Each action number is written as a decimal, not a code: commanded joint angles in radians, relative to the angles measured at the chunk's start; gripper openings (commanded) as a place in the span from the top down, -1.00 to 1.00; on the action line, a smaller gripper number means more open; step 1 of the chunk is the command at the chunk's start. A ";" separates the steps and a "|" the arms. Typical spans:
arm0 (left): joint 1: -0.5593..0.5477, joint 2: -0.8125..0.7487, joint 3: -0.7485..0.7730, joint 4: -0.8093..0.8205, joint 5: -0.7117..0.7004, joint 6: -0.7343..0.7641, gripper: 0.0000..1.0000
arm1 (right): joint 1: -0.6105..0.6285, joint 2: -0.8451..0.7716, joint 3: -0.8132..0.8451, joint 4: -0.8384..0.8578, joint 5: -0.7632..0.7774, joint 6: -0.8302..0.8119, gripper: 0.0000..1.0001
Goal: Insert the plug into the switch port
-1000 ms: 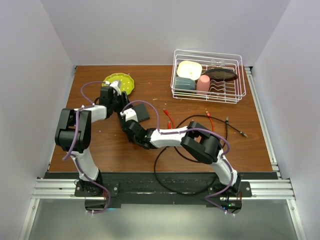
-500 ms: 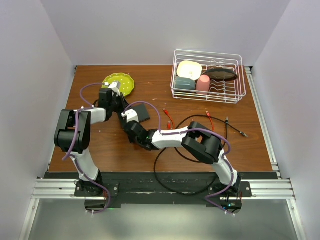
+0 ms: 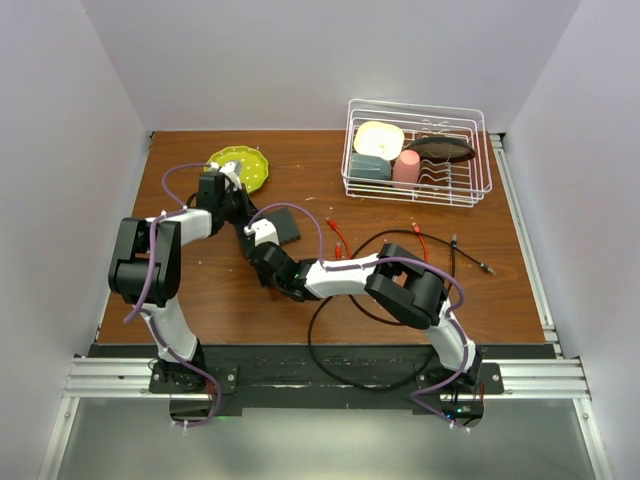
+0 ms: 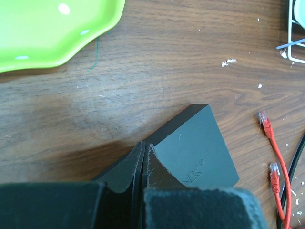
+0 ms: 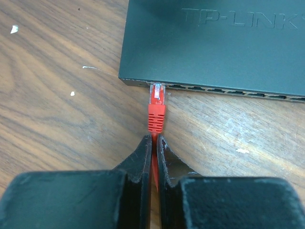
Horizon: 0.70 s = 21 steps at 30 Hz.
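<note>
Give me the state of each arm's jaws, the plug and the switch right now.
Left gripper: jaws shut, tips over the switch's edge.
Right gripper: jaws shut on the red cable behind the plug.
Plug: tip at the end of the port row, body outside.
Switch: flat on the table, other visible ports empty.

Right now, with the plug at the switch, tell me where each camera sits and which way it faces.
Top external: above and behind the robot, looking down on the table; left arm and right arm show, meeting at the switch.
Left wrist: on the left arm, looking down past the shut left gripper at the switch's corner and green plate.
Right wrist: low on the right arm, facing the port row; right gripper shut on the red cable behind the plug.
Shared: all three views show the switch.
</note>
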 commanded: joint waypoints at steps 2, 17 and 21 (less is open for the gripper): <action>-0.016 0.032 -0.041 -0.260 -0.043 0.003 1.00 | -0.011 -0.031 -0.007 -0.034 0.040 0.024 0.92; -0.036 0.032 0.039 -0.421 -0.274 0.023 1.00 | -0.012 -0.059 -0.043 -0.040 0.030 0.017 0.92; -0.036 0.038 0.068 -0.476 -0.328 0.026 1.00 | -0.012 -0.071 -0.055 -0.043 0.030 0.013 0.92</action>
